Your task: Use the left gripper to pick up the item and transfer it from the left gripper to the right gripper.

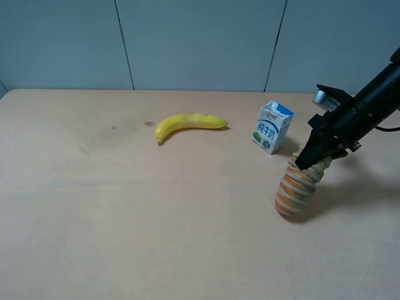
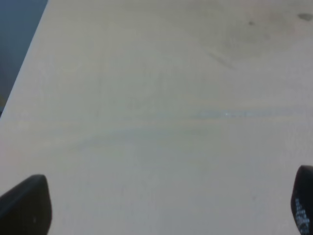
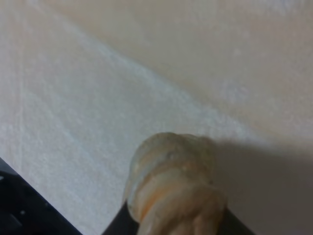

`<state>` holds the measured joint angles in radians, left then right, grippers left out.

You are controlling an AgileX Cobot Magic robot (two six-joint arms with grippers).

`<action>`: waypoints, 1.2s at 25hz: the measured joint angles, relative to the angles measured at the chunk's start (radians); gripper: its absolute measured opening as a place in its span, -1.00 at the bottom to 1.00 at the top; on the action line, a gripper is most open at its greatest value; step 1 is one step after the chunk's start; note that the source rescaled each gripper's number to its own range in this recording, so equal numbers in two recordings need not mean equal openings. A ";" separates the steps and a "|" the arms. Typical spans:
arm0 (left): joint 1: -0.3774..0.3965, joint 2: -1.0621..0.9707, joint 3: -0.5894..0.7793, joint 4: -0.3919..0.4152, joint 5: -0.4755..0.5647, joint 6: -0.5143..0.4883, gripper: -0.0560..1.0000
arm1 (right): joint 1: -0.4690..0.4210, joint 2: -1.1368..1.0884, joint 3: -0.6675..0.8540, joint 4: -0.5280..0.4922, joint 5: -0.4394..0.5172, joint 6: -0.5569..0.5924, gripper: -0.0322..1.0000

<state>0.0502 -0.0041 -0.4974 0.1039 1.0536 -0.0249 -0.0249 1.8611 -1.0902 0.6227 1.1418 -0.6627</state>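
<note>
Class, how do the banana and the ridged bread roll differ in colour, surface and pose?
The banana is yellow; the bread roll is tan-orange with darker stripes. The banana's skin is smooth; the bread roll is ridged. The banana lies flat on the table; the bread roll is steeply tilted, gripped by the right tool. Both are long.

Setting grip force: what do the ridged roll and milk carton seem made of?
The ridged roll: probably soft baked bread or foam replica, matte, tan-orange segments, brown stripes. The milk carton: seemingly coated paperboard, smooth blue-and-white print, flat top.
</note>
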 joint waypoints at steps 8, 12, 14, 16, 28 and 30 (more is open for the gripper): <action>0.000 0.000 0.000 0.000 0.000 -0.001 0.95 | 0.000 0.014 0.000 -0.073 -0.102 0.048 -0.93; 0.000 0.000 0.000 0.000 0.000 -0.001 0.95 | 0.000 0.014 0.000 -0.104 -0.152 0.100 0.28; 0.000 0.000 0.000 0.000 0.000 -0.001 0.95 | 0.000 0.014 0.000 -0.111 -0.178 0.133 0.72; 0.000 0.000 0.000 0.000 0.000 -0.001 0.95 | 0.000 0.014 0.000 -0.116 -0.191 0.149 0.89; 0.000 0.000 0.000 -0.001 0.000 -0.001 0.95 | 0.000 -0.032 -0.060 -0.164 -0.168 0.209 0.98; 0.000 0.000 0.000 -0.002 0.000 -0.001 0.95 | 0.000 -0.065 -0.082 -0.184 -0.147 0.252 0.98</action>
<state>0.0502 -0.0041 -0.4974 0.1019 1.0536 -0.0260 -0.0249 1.7956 -1.1724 0.4390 0.9949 -0.4111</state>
